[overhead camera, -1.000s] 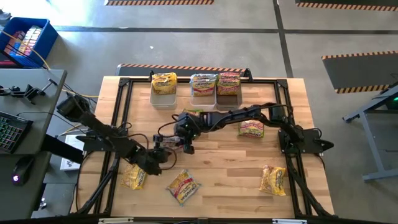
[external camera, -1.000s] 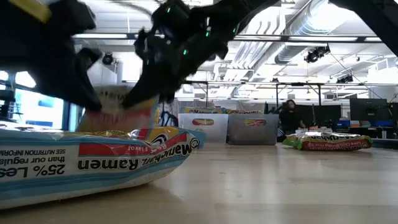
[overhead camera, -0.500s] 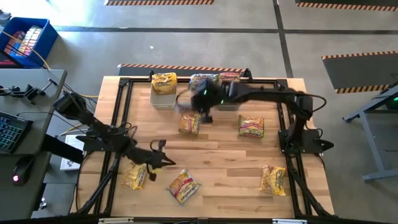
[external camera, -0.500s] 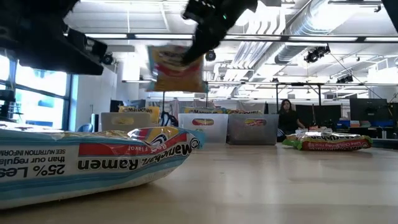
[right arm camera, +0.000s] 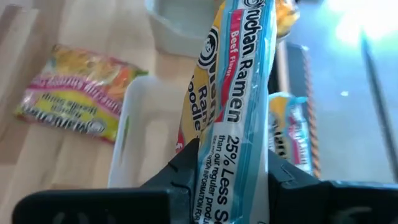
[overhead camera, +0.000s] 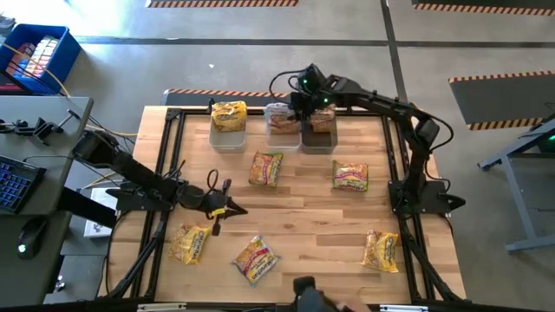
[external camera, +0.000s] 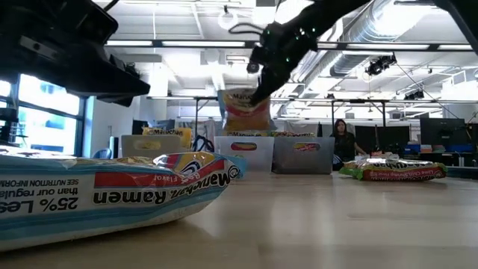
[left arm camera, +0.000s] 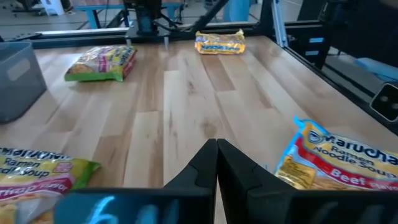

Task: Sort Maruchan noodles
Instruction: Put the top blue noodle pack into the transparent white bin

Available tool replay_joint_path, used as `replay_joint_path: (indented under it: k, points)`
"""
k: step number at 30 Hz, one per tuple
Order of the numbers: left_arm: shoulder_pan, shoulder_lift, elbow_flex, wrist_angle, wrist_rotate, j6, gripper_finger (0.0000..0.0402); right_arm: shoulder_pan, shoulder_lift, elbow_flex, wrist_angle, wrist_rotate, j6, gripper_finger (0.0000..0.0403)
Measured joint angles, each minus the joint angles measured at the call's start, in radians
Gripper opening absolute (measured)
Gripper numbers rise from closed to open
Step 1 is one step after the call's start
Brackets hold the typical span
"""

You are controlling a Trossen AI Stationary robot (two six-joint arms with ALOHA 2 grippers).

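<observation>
Right gripper (overhead camera: 301,106): clamped on a ramen packet (right arm camera: 233,99), blue-edged, beef flavour, hanging upright from the fingers; it hovers above the bins at the table's far edge, over the seam between the middle bin (overhead camera: 282,130) and the dark bin (overhead camera: 319,139).
What has changed: a second ago this gripper was low over the middle of the table beside the left one; it has since lifted the packet and swung it back to the bins.
Left gripper (overhead camera: 227,208): fingers pressed shut on nothing, now raised a little over bare table, beyond and to the right of a yellow packet (overhead camera: 189,243).
Bins: three in a row at the far edge; the clear left bin (overhead camera: 227,136) holds a yellow packet, the other two hold packets too.
Loose packets: one in mid-table (overhead camera: 265,169), one to the right of it (overhead camera: 350,178), one at the near edge (overhead camera: 255,258), one near the near-right corner (overhead camera: 381,250).
Meaning for the task: the carry looks almost done; what remains is lowering and releasing into the matching bin, likely the middle one, though I cannot be sure which.
Risk: the packet hangs over the divide and could land on a rim.
</observation>
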Motion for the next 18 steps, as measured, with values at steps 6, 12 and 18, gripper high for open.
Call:
replay_joint_path:
  k: [6, 12, 18]
  points:
    - [0.039, 0.0, 0.0, 0.002, 0.0, 0.0, 0.0, -0.029, 0.063, 0.0, -0.031, -0.038, -0.089, 0.0071]
    - [0.08, 0.0, 0.0, 0.002, 0.0, -0.012, 0.0, -0.033, 0.08, 0.0, 0.04, -0.084, -0.116, 0.0071]
    - [0.1, 0.0, 0.0, 0.002, 0.0, -0.018, 0.0, -0.033, 0.08, 0.0, 0.031, -0.089, -0.111, 0.0071]
